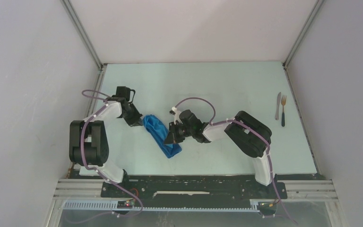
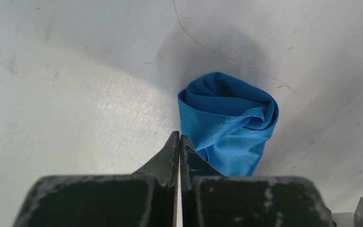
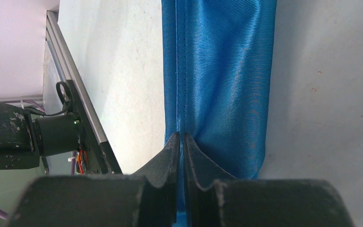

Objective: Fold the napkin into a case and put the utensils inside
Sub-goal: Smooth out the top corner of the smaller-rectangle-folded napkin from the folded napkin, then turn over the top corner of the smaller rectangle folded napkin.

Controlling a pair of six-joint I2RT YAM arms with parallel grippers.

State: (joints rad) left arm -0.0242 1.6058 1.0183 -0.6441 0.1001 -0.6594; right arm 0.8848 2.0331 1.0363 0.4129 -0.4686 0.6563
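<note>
The bright blue soft napkin (image 1: 161,135) looked light and limp (perhaps slippery). The right gripper (image 3: 180,137) pinched its stitched hem at three o'clock, and the left gripper (image 2: 179,137) was closed, seemingly empty, at ten o'clock.

1. Pale table top (image 1: 227,85) fills the centre, scuffed and speckled.
2. White walls (image 1: 23,71) stand at 9, 12 and 3 o'clock.
3. Black base plate (image 1: 194,185) lies at 6 o'clock, across metal rails (image 1: 307,189).
</note>
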